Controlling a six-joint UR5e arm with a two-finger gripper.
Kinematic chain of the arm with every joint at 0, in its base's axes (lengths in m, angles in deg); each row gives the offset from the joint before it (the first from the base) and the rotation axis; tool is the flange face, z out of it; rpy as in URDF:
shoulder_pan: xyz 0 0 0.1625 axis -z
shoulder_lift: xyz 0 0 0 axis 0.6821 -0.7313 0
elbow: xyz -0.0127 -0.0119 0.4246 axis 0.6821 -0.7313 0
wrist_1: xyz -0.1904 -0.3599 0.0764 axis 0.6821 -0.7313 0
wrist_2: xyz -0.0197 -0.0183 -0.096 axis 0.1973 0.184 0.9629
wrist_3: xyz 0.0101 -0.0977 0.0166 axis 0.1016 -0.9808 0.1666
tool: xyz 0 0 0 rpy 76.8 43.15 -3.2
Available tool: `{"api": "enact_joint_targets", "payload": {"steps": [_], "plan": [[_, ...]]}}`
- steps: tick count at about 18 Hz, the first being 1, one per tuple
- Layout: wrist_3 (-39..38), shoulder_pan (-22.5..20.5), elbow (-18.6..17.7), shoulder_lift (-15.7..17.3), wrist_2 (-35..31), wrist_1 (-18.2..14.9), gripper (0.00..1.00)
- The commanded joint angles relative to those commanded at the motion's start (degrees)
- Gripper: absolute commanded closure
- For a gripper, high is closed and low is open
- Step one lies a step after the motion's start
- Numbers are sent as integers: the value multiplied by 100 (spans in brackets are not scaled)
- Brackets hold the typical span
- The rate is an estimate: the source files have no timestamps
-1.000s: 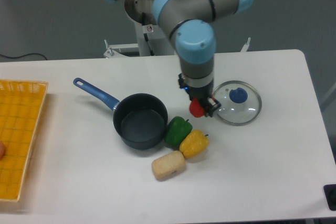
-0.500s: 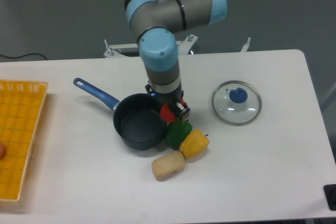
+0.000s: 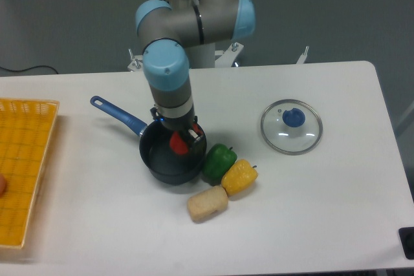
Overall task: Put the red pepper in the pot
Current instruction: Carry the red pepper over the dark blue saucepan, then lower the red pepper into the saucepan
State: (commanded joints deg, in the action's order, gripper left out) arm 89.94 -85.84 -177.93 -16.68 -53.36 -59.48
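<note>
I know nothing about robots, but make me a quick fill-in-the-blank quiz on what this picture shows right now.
1. The gripper holds the red pepper above the opening of the ____.
2. The glass lid has a knob coloured ____.
3. The green pepper lies between the pot and the ____ pepper.
4. At the table's left edge sits a basket coloured ____.

Missing words: pot; blue; yellow; yellow

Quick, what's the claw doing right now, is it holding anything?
Claw: closed on the red pepper, above the pot.
</note>
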Motion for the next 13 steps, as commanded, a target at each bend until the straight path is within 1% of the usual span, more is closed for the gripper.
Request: {"api": "enact_joint_targets", "payload": {"steps": [3, 5, 6, 9, 13], "plan": [[-9, 79, -62, -9, 0, 9, 68], [-9, 97, -106, -44, 0, 131, 68], [-9, 97, -123, -53, 0, 141, 68], [0, 97, -123, -79, 0, 149, 68], [17, 97, -123, -193, -17, 202, 68]]}}
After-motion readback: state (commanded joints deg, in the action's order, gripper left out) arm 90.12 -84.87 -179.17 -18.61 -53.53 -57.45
